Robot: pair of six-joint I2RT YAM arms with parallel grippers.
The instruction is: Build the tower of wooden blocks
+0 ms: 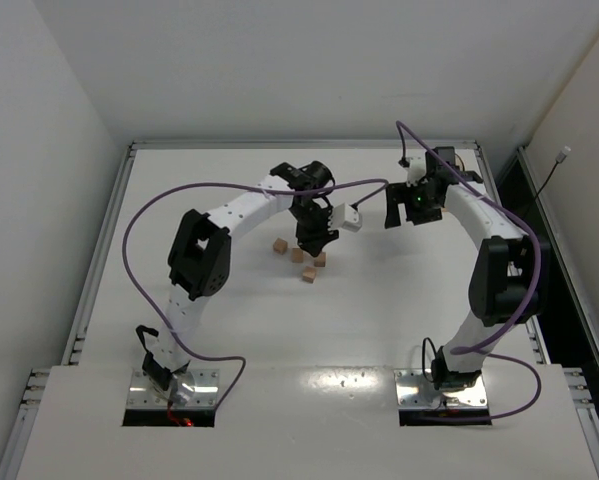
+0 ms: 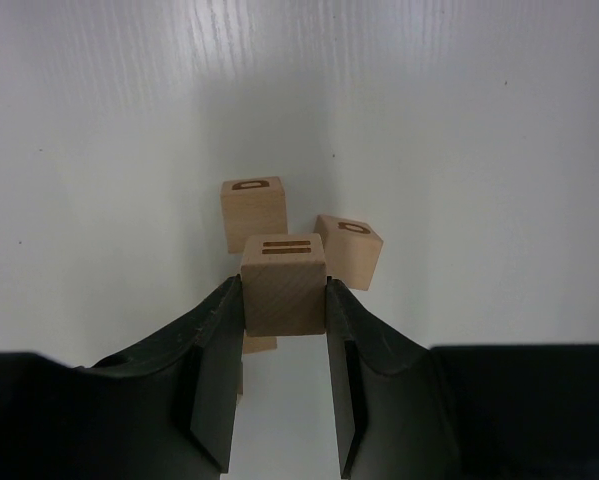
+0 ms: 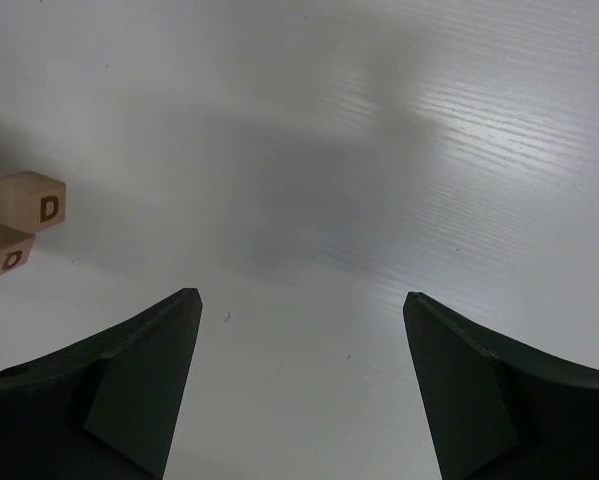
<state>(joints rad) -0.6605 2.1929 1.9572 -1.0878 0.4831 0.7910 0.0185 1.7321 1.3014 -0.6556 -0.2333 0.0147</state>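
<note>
Wood block (image 2: 284,272) clamped in left claw (image 2: 282,298) | right claw (image 3: 301,297) spread wide

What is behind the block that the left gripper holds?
Two show: a block straight behind and a block to the right. The held block covers small near parts of both, and most of a block below.

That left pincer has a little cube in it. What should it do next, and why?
Probably shift the held cube over a loose cube and lower it: the left pincer is shut on it, and no stack shows yet.
</note>
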